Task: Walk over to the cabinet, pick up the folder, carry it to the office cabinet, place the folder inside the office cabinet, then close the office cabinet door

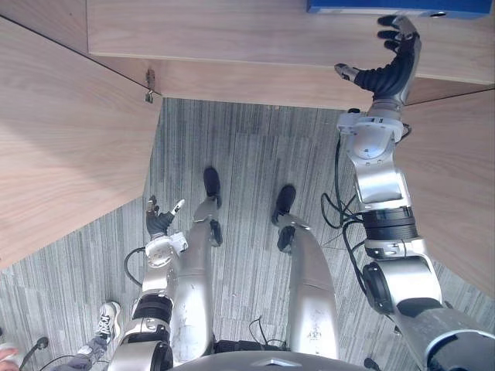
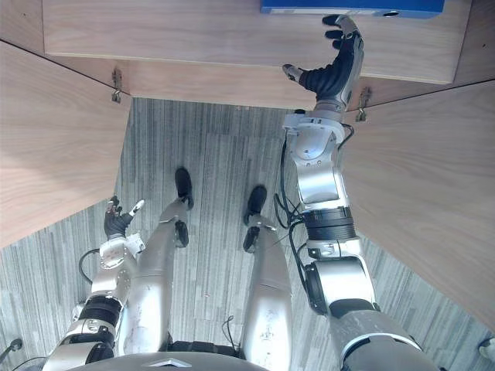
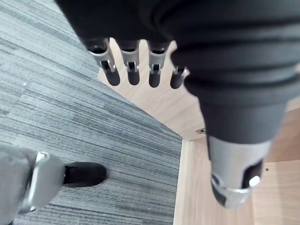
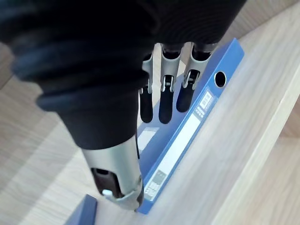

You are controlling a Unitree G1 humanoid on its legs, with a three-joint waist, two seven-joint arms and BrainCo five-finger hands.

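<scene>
From my station I see the blue folder (image 1: 398, 8) lying flat on the wooden shelf (image 1: 232, 35) of the cabinet, at the far edge of the head camera's view. The right arm is stretched forward and the right robot hand (image 1: 394, 66) is raised at the shelf's front edge, just below the folder, with its fingers partly curled and the thumb held out to the side.

The right wrist camera looks along the hand. Its dark-tipped fingers (image 4: 165, 105) reach out, partly curled, over the folder's top face, and the thumb hangs down in front of the spine, near the end with the white label. The spine faces the shelf's front edge and has a round hole near its other end. Nothing is gripped: the hand is open, and I cannot tell whether the fingertips touch the cover. The corner of another blue thing (image 4: 84, 211) pokes in close to the thumb.

The cabinet's 2 wooden doors stand open, the left door (image 1: 62, 147) and the right door (image 1: 456, 178) flanking the grey striped carpet (image 1: 247, 139).

The left robot hand (image 1: 158, 222) hangs low beside the body, well apart from the shelf. Its fingers (image 3: 133, 70) are relaxed and straight, holding nothing, above the carpet and the left door.

A person's shoe (image 1: 108, 315) shows on the carpet at the lower left.
</scene>
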